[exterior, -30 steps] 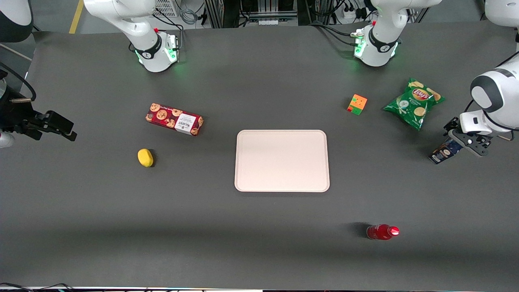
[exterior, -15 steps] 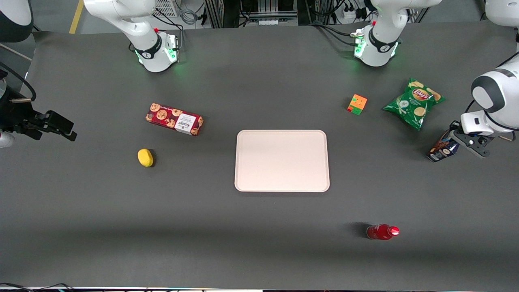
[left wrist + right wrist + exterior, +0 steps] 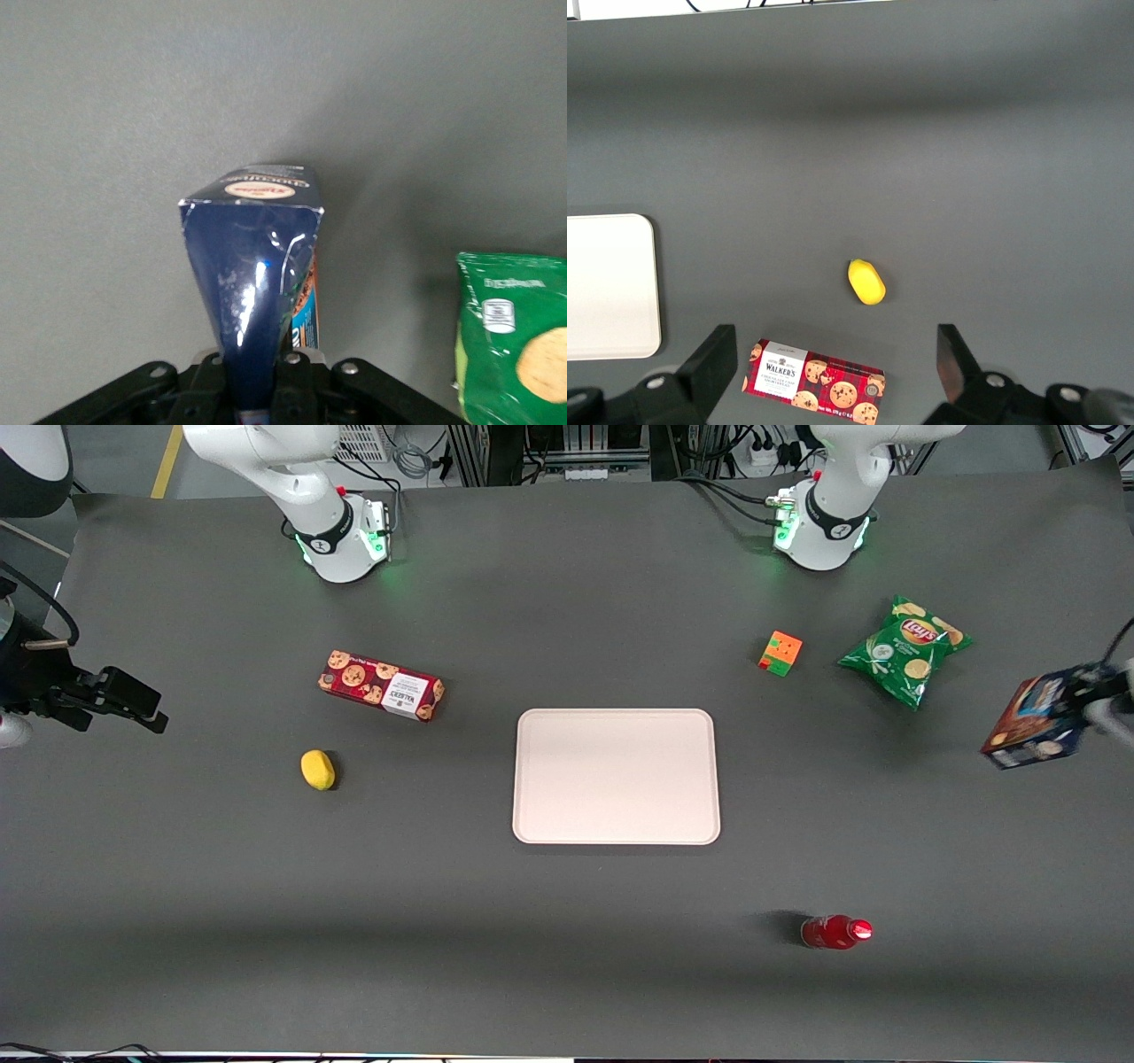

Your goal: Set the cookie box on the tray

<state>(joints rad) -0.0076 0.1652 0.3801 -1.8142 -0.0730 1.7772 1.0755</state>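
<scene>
So the cookie box (image 3: 1035, 722) is up in the air right now, off the table (image 3: 567, 921), way out at the working arm's end and near the edge of the front view. The gripper (image 3: 261, 390) is clamped onto one narrow end of it, and the wrist view shows the carton sticking straight out from between the jaws with bare tabletop under it. My guess is it's held by the end so the long body hangs clear and can be laid flat once it's over the tray (image 3: 617, 776).

The tray sits mid-table with nothing on it, well apart from the box, so the carry across hasn't really happened yet. The green Lay's chip bag (image 3: 904, 651) lies just beside the box, a bit farther from the front camera. The little orange-and-green cube (image 3: 780, 653) sits between that bag and the tray but farther from the camera, so probably not in the way.

The box itself: dark navy carton with a round white-and-red logo on the end panel facing away from the gripper, and brownish printed pictures plus some orange along one side. The glossy broad face looks dented, with creases catching the light, so the cardboard seems soft and the grip may be squashing it a little.
</scene>
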